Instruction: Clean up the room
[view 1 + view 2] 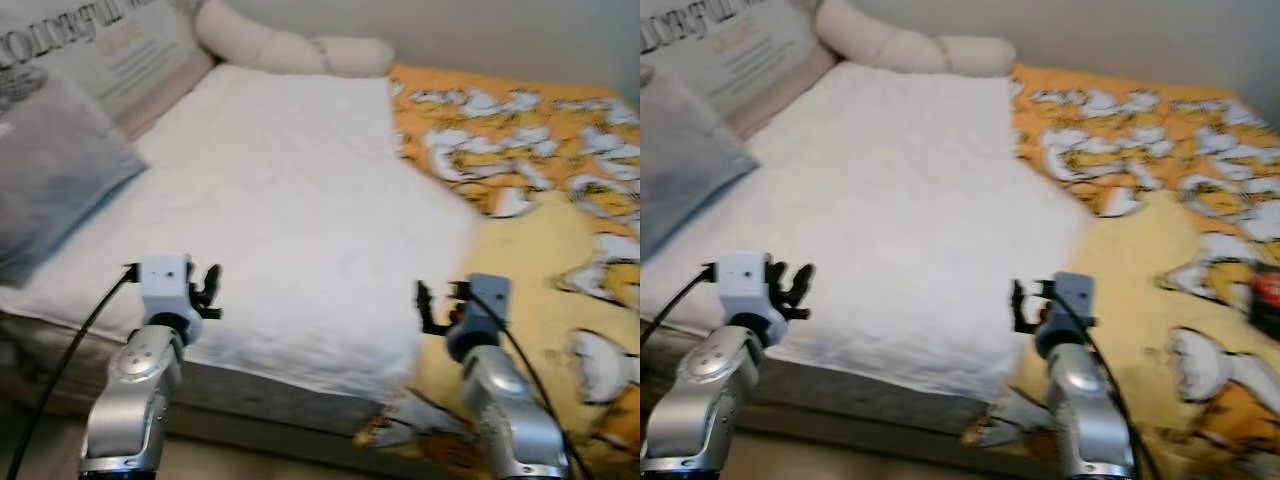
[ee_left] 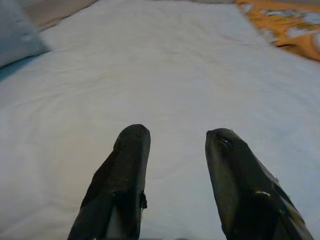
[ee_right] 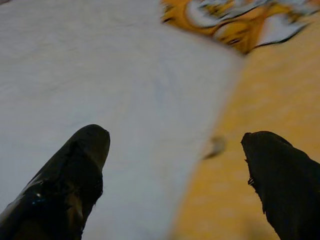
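Note:
A white quilt (image 1: pixel 290 200) lies spread over the bed, its near edge hanging over the front of the mattress. Beside it on the right lies an orange and yellow cover (image 1: pixel 545 200) with white cartoon figures. My left gripper (image 1: pixel 208 290) hovers open well above the quilt's near left part, nothing between its fingers (image 2: pixel 125 165). Over the quilt's near right corner, where white meets yellow, my right gripper (image 1: pixel 428 305) stands open and empty, its fingers (image 3: pixel 82 165) apart.
A grey pillow (image 1: pixel 50 180) leans at the left. Behind it stands a printed cushion (image 1: pixel 110 45), and a cream bolster (image 1: pixel 290 45) runs along the head of the bed. A dark object (image 1: pixel 1265 300) lies at the right edge on the yellow cover.

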You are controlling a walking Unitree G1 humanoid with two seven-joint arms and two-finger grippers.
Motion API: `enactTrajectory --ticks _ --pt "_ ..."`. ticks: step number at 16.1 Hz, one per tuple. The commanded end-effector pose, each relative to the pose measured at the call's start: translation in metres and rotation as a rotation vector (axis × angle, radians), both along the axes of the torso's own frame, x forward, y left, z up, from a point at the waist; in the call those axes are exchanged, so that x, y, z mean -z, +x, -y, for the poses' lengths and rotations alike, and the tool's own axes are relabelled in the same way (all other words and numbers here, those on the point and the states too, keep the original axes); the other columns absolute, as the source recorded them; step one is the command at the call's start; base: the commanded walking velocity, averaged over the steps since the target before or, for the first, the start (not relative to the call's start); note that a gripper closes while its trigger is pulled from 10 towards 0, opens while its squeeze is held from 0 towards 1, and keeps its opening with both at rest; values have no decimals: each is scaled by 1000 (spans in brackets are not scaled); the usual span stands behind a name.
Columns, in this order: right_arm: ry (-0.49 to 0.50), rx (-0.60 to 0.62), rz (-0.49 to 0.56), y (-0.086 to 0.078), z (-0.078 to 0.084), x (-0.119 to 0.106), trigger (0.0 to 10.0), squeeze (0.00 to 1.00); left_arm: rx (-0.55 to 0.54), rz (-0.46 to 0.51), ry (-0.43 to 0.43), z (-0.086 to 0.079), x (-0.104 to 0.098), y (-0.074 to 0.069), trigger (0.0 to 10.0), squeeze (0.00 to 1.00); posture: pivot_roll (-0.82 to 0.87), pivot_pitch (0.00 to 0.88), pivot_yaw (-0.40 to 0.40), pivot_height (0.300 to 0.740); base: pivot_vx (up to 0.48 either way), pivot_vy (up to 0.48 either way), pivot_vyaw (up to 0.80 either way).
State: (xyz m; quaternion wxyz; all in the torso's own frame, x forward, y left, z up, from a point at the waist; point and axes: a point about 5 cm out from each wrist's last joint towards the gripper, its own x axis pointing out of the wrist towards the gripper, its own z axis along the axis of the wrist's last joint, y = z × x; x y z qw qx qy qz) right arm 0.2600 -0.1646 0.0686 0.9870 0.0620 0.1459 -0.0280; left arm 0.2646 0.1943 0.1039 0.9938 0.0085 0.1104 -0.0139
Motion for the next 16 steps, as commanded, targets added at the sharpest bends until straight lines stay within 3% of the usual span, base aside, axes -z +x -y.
enactTrajectory --ticks 1,16 --pt "6 -22 31 3 -8 -6 10000 0 -23 -1 18 -7 -1 0 10000 0 -22 0 -11 740 0 -398 0" --pt "-7 -44 26 3 -8 -4 10000 0 -15 -3 31 -5 1 0 10000 0 -24 0 -10 740 0 -403 0"
